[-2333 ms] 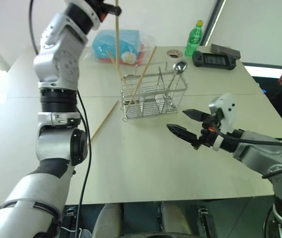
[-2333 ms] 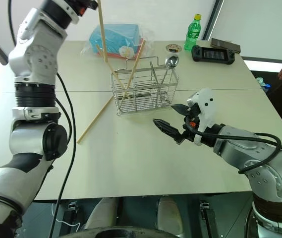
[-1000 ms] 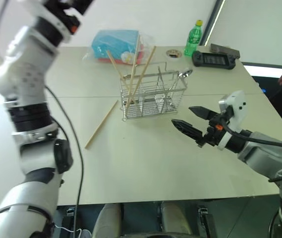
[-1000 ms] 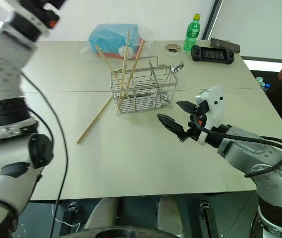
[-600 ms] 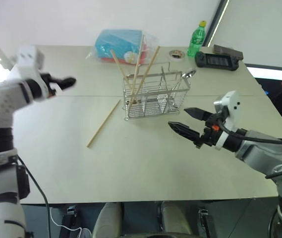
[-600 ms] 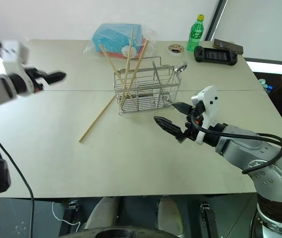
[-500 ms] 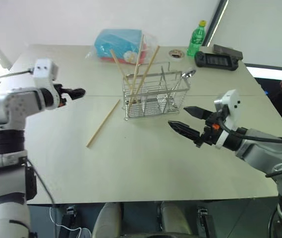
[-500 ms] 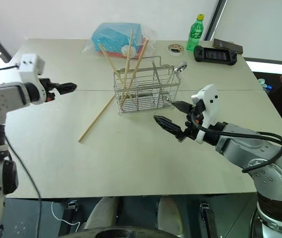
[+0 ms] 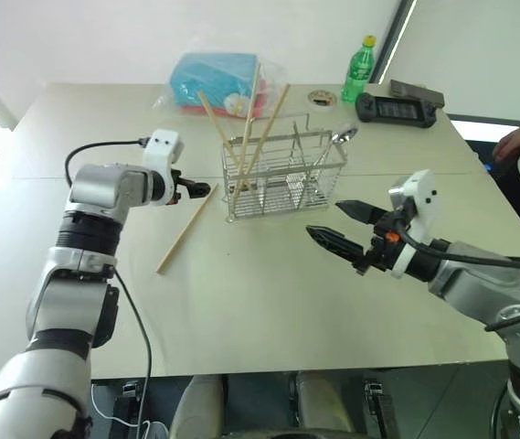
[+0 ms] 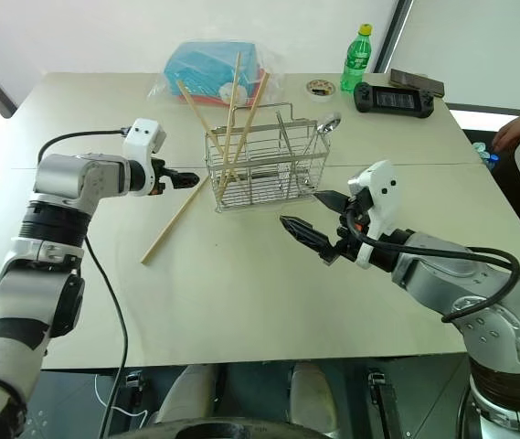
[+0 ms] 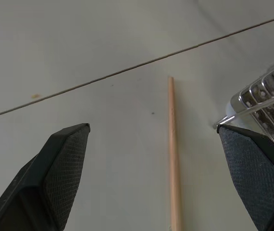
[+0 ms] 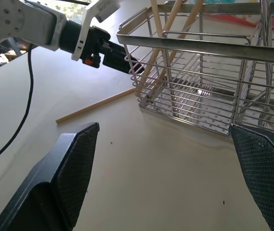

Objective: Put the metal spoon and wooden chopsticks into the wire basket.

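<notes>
The wire basket (image 9: 285,176) stands on the desk (image 9: 241,302), a bit past the middle. Three of the wooden chopsticks (image 9: 261,135) stand in the left part of the basket. They lean and poke out high above its top. The metal spoon (image 9: 339,137) is in the right part of the basket. Its round end sticks up over the right edge.

One more chopstick (image 9: 187,228) lies flat on the desk, just left of the basket. Its far end is close to the basket's near left corner, and it slants toward the near left.

The left gripper (image 9: 197,190) hangs low over the far end of that lying chopstick, just beside the basket. Its two fingers are spread wide apart and hold nothing. In the left wrist view the chopstick (image 11: 174,159) lies between the two fingers, and a corner of the basket (image 11: 264,101) is beside one of them.

The right gripper (image 9: 344,227) hangs above the desk, near the basket and to the right of it. It points left toward the basket. Its fingers are also spread wide and hold nothing.

At the far side of the desk are a blue bag (image 9: 216,80), a green bottle (image 9: 358,60) and a black game controller (image 9: 397,109). A person's hand (image 9: 511,142) is at the right edge.
</notes>
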